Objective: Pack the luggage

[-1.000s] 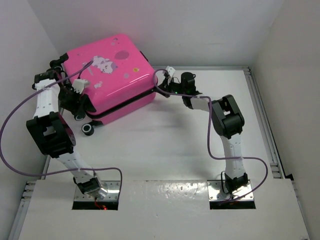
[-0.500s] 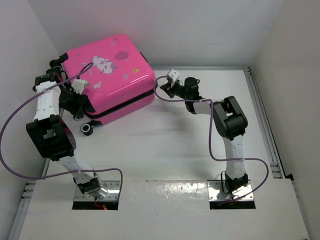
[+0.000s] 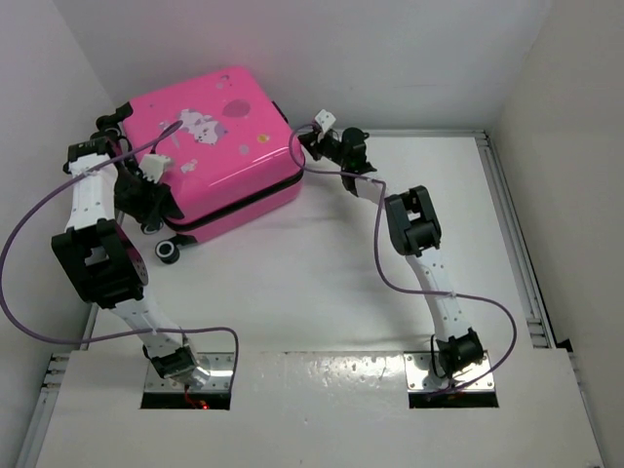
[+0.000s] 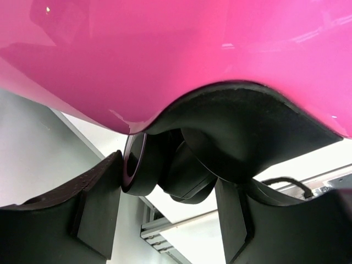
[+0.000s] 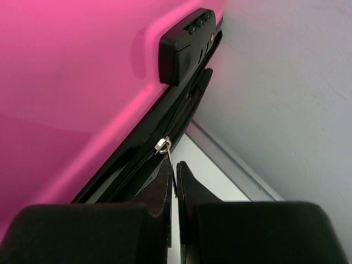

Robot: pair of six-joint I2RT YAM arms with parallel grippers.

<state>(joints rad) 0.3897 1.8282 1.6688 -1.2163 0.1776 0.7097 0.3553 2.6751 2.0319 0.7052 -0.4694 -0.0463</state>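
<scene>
The pink luggage (image 3: 224, 146) lies flat at the table's back left, its lid down; it fills the left wrist view (image 4: 176, 49) too. My left gripper (image 3: 146, 200) is at its near-left corner. There its jaws (image 4: 170, 181) straddle a black wheel (image 4: 135, 165), and the left pad presses on the wheel. My right gripper (image 3: 307, 144) is at the case's far right corner. It is shut (image 5: 177, 170) on the silver zipper pull (image 5: 169, 157), just below the black combination lock (image 5: 184, 47).
White walls stand close behind and to the left of the case. Another black wheel (image 3: 171, 252) sticks out at the case's near corner. A metal rail (image 3: 507, 224) runs along the table's right side. Purple cables loop off both arms.
My right arm has swung left and back along the case's right edge, the zipper pull still pinched. The left arm has hardly moved.
</scene>
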